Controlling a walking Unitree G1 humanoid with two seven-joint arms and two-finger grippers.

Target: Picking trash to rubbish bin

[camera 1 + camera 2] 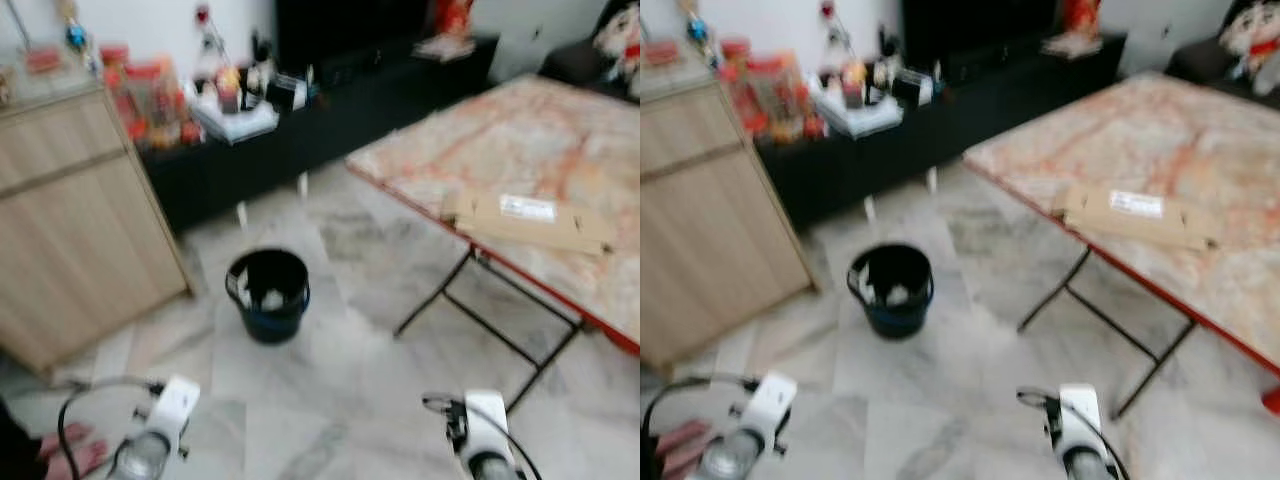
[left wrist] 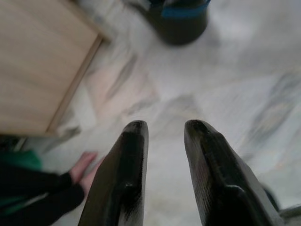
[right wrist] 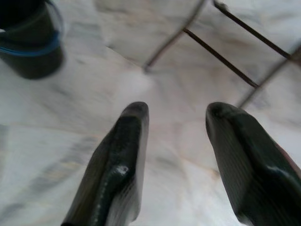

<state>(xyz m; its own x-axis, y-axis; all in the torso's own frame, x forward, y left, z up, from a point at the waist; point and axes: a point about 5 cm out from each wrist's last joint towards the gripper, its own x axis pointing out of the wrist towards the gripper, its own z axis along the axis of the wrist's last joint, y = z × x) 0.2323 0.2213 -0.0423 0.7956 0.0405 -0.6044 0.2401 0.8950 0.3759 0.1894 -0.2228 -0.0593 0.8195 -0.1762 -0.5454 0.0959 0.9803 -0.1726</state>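
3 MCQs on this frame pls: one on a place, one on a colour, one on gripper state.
1. Where does the flattened cardboard lie?
A. on the folding table
B. inside the bin
C. on the floor

2. What colour is the rubbish bin?
A. white
B. black with a blue band
C. red

3. How do the left gripper and the right gripper stand?
A. both shut on trash
B. left holds the cardboard
C. both open and holding nothing

Key: 1 A, it rests flat near the edge of the folding table. 2 B, dark pail with a blue ring. 3 C, floor shows between each pair of fingers.
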